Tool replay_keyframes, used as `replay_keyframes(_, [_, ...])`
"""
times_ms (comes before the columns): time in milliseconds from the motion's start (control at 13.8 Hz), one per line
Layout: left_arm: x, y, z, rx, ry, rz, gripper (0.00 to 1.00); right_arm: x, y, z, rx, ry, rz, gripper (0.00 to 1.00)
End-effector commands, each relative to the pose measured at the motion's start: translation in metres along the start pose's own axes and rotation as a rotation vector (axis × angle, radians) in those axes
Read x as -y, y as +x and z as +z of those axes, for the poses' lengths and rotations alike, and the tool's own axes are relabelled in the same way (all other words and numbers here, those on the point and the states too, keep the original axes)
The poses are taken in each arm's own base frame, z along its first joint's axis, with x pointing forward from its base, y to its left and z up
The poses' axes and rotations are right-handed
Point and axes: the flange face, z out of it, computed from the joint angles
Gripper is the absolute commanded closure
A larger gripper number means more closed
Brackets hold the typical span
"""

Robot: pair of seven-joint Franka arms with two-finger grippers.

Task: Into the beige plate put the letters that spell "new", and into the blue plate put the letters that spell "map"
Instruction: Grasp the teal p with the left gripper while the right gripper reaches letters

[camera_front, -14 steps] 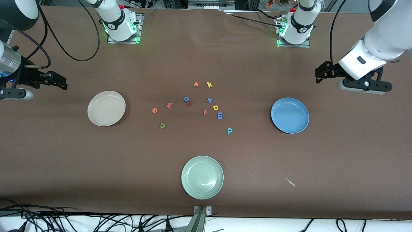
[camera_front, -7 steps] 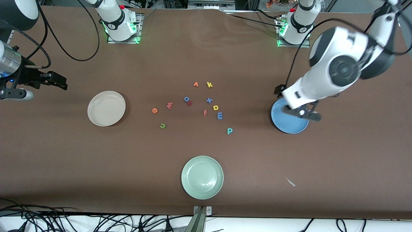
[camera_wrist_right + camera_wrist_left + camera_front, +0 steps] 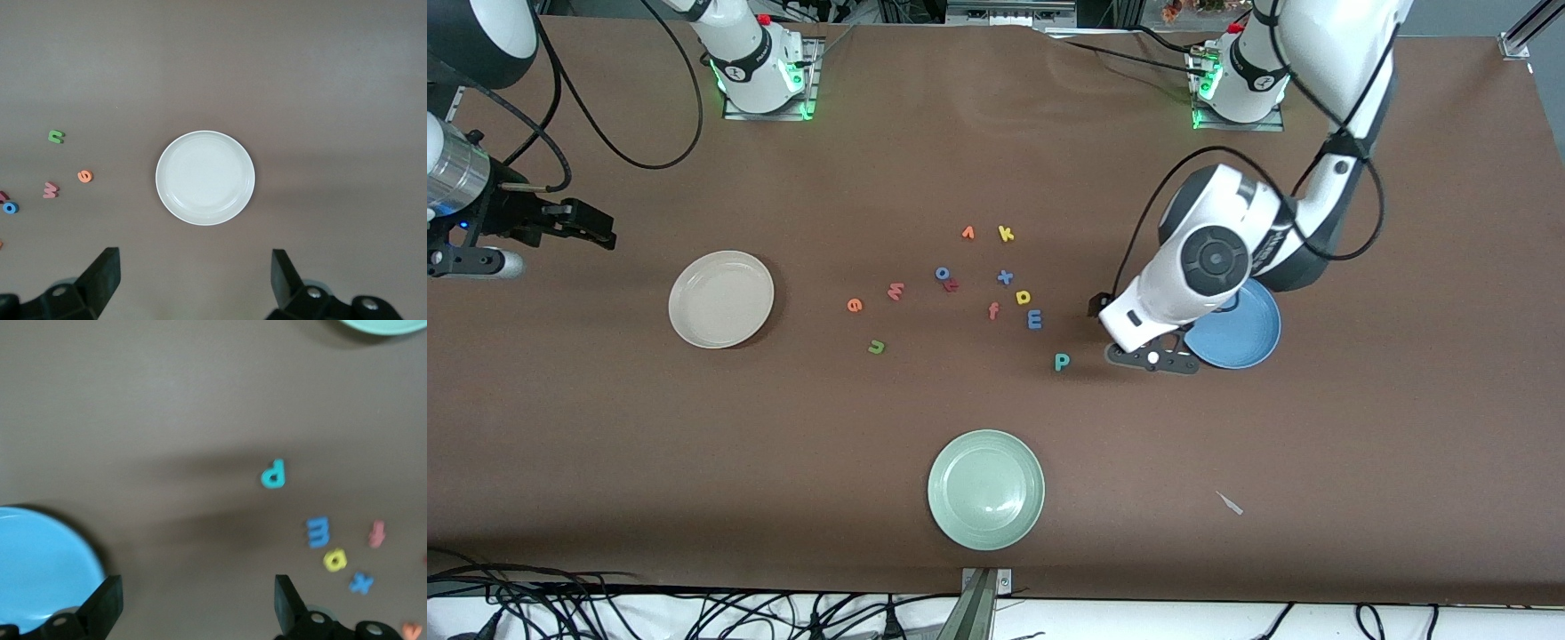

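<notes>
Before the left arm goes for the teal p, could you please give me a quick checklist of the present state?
1. Left gripper fingers open, empty: ok.
2. Teal p lies alone on the table, apart from the blue m: ok.
3. Left gripper over the p: not ok, it is over bare table between the p and the blue plate.
4. Blue plate empty: ok, as far as visible.
5. Right gripper waits, open, at its own end of the table: ok.

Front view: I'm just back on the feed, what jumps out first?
The left arm reaches out over the table, its open claw low between the blue plate and the teal p. A scatter of small coloured letters lies mid-table, none in a plate yet. The beige plate sits toward the right arm's end, where the right claw waits open, and a green plate lies nearest the camera.
</notes>
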Motion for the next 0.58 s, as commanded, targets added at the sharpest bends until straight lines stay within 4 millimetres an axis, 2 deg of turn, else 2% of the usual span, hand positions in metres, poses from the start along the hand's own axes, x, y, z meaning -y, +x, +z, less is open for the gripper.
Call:
replay_keyframes(0, [-0.026, 0.017, 0.028, -0.020, -0.029, -0.055, 0.00, 0.013, 0.016, 0.027, 0.012, 0.028, -0.003, 0.00])
replay_keyframes(73, [-0.052, 0.009, 0.051, -0.015, -0.020, -0.071, 0.00, 0.020, 0.025, 0.041, 0.022, 0.035, -0.009, 0.00])
replay_keyframes(145, [-0.067, 0.012, 0.071, -0.024, -0.020, -0.083, 0.00, 0.032, 0.034, 0.058, 0.035, 0.029, -0.035, 0.00])
replay_keyframes(290, [-0.070, 0.026, 0.098, -0.014, -0.032, -0.100, 0.00, 0.070, 0.047, 0.084, 0.032, 0.019, -0.096, 0.00])
replay_keyframes(508, [-0.082, 0.028, 0.113, -0.015, -0.031, -0.111, 0.00, 0.111, 0.057, 0.113, 0.020, 0.016, -0.138, 0.00])
